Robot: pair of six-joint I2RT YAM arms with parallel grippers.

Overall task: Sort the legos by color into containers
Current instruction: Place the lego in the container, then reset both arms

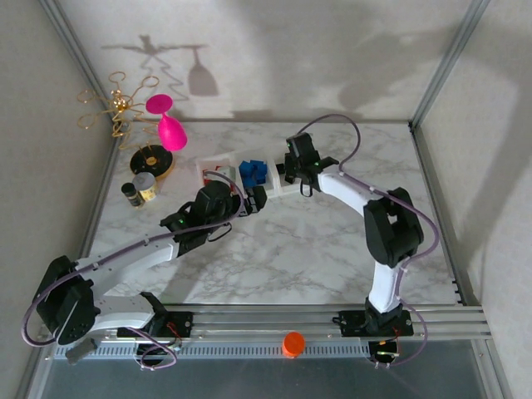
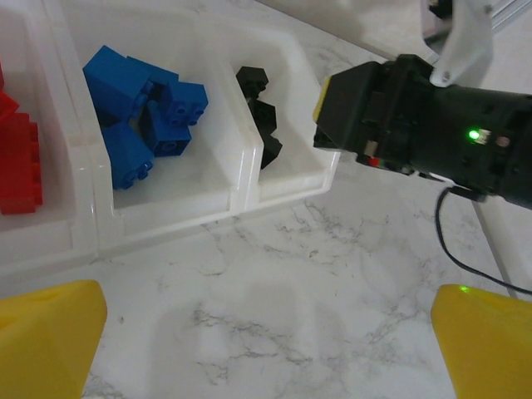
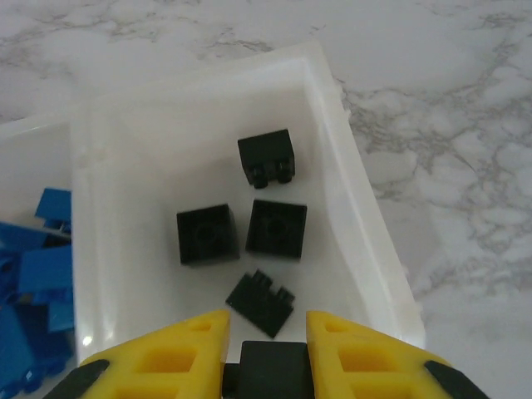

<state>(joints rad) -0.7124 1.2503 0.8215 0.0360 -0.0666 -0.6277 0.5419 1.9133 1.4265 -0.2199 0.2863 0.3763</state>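
White marble tabletop (image 1: 291,249); pale shadowed walls (image 1: 291,50)

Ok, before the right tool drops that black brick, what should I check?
1. Right tool shut on the small black plastic brick: ok.
2. That tool over the white oblong plastic end bin: ok.
3. End bin holds loose black bricks alone: ok.
4. Blue plastic bricks alone in the middle bin: ok.
5. Red plastic bricks unmixed in the third bin: cannot tell, partly out of frame.
6. Left tool open over the white marble table, outside the bins: ok.
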